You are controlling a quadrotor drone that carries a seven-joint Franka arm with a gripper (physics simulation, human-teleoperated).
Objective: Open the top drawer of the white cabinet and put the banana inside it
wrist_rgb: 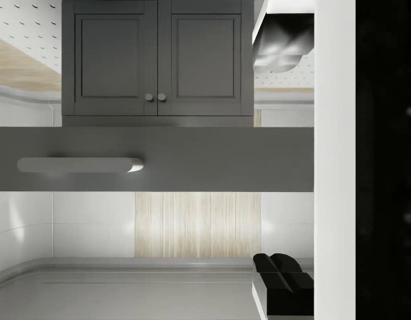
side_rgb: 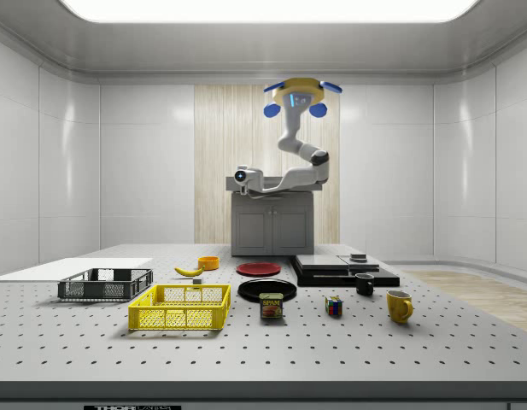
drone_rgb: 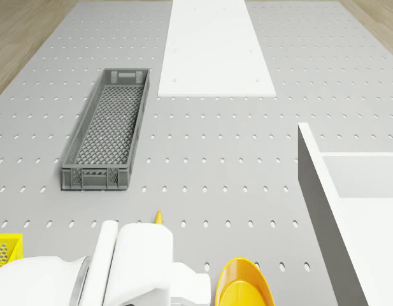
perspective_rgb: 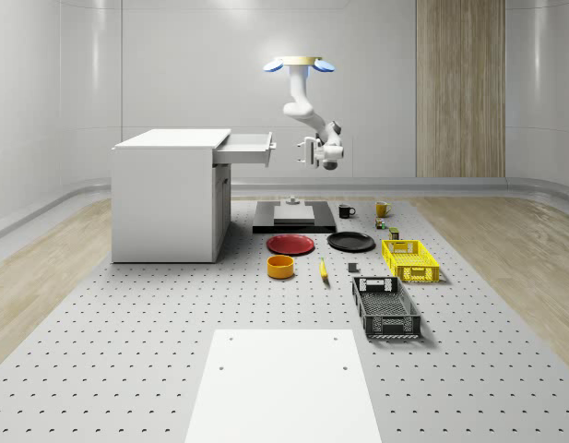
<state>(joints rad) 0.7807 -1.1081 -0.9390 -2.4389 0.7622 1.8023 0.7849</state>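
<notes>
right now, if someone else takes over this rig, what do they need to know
Gripper: open and empty, level with the top drawer's front and just clear of it.
Drone: hovering above the black platform, beside the white cabinet.
Top drawer: already pulled out.
Banana: lying on the table between the orange bowl and the yellow basket, untouched.
Left: go down to the banana, grasp it, carry it to the open drawer and release it inside.
</notes>
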